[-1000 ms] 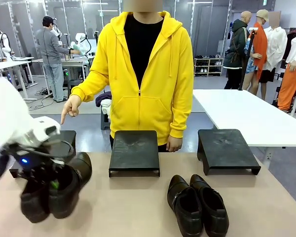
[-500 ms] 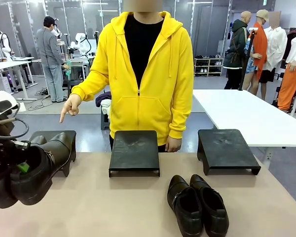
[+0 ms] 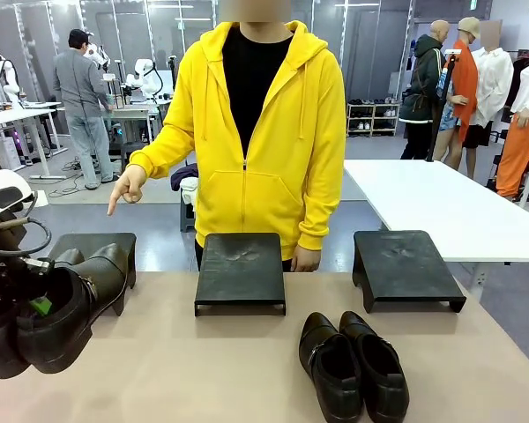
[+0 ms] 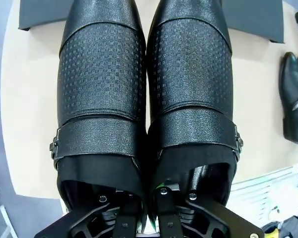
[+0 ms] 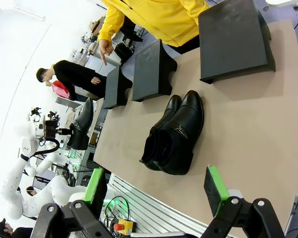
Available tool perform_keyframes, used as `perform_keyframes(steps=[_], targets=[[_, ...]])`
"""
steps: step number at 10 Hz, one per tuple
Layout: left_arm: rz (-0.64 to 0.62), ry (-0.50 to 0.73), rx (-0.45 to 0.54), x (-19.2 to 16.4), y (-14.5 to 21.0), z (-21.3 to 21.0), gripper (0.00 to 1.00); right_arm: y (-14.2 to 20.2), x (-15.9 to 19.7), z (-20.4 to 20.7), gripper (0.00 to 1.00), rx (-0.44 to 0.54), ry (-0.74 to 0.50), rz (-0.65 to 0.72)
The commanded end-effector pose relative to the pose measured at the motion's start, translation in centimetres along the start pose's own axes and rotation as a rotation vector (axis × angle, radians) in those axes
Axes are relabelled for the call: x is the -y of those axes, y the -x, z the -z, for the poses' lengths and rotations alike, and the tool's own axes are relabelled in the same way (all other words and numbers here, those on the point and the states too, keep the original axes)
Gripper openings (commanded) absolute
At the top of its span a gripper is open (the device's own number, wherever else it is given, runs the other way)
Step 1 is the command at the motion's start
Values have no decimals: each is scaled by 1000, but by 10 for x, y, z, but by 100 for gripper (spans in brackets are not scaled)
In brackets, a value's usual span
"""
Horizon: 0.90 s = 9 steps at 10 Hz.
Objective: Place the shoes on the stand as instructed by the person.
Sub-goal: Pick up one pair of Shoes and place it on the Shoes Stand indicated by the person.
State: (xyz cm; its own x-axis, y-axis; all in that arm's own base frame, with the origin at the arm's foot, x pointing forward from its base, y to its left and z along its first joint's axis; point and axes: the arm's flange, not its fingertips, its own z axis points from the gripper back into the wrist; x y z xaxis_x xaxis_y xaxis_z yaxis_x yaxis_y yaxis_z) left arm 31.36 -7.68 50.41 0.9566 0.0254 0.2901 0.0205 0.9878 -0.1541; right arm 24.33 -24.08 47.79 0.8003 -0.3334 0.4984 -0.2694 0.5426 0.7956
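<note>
My left gripper (image 3: 37, 305) is shut on a pair of glossy black shoes (image 3: 66, 313), held side by side in the air over the table's left end, toes toward the left stand (image 3: 97, 245). In the left wrist view the gripper (image 4: 149, 220) pinches the shoes' (image 4: 149, 94) inner walls together, and both shoes carry side buckles. The person (image 3: 264, 132) in a yellow hoodie points a finger (image 3: 114, 210) down at the left stand. A second pair of black shoes (image 3: 353, 366) lies on the table. My right gripper (image 5: 156, 191) hangs open, facing the second pair (image 5: 174, 134).
Two more black stands sit at the table's far edge, one in the middle (image 3: 240, 269) and one to the right (image 3: 406, 264). The person's other hand (image 3: 307, 258) rests behind the middle stand. A white table (image 3: 441, 203) stands beyond on the right.
The left arm has carried the held shoes to the left and swung their toes toward the left stand; over the last half second it barely moves. The person keeps pointing.
</note>
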Motion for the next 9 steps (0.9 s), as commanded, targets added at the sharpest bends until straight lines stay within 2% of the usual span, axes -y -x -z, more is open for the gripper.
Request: perform_keyframes(steps=[1, 7, 9], targets=[[0, 0, 2, 0, 0, -1, 8, 0, -1, -1, 100, 6, -13, -8], [93, -130, 252, -59, -112, 26, 8, 0, -1, -1, 100, 6, -13, -8], [99, -150, 294, -75, -145, 35, 8, 0, -1, -1, 100, 6, -13, -8]])
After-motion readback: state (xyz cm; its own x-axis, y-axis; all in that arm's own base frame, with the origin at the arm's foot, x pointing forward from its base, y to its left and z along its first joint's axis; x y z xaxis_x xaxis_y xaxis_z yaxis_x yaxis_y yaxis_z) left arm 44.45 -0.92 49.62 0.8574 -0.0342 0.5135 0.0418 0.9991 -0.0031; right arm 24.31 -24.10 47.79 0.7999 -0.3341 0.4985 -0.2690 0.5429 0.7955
